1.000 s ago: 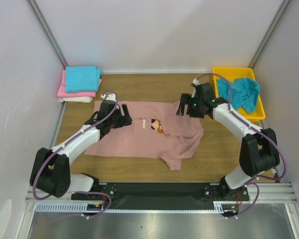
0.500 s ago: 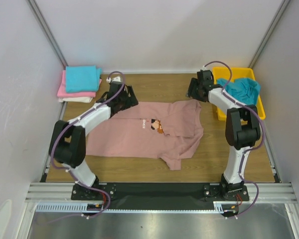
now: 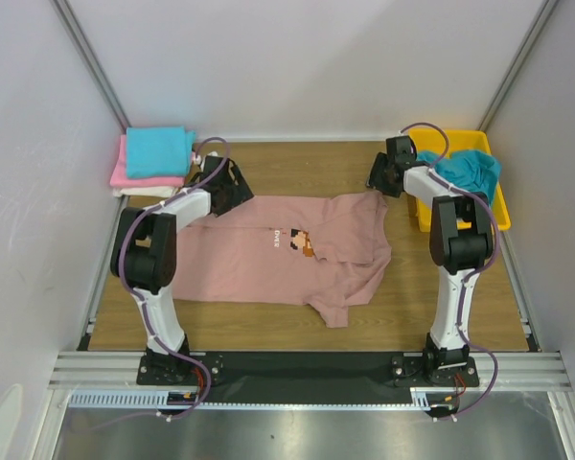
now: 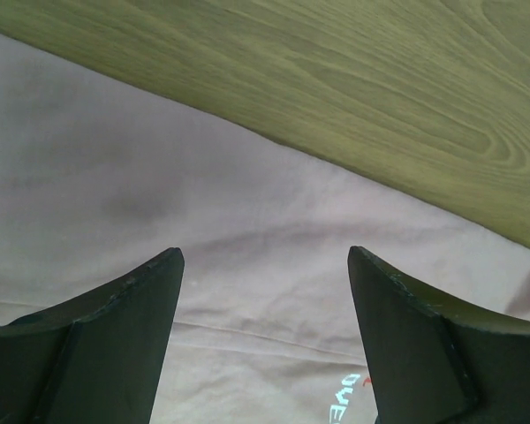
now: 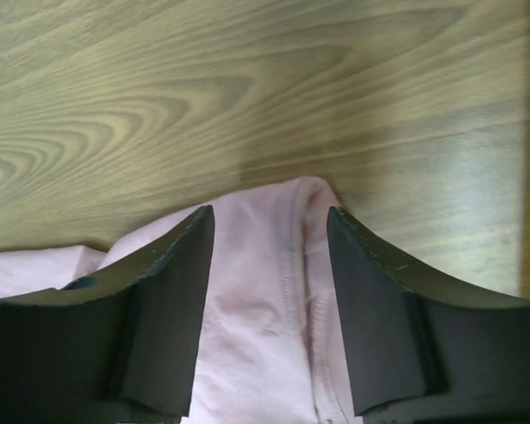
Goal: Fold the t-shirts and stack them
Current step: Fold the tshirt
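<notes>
Chest print (image 4: 339, 405) cut off at 6 o'clock (lettering partly legible); white t-shirt (image 3: 146, 192), 10 o'clock, mostly hidden under pink t-shirt (image 3: 121, 169).

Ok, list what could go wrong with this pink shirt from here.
The right pincer straddles only the very corner of the dusty-pink shirt; so thin a bite may slip out on lifting.
The left pincer stands open over flat cloth inside the edge, so it might grab unevenly.
The shirt's near right part lies rumpled; folding could trap that crease.

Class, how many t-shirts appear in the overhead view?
5: dusty-pink shirt spread mid-table; teal shirt, pink shirt, white shirt stacked far left; crumpled teal shirt in the yellow tray, perhaps hiding more.
</notes>
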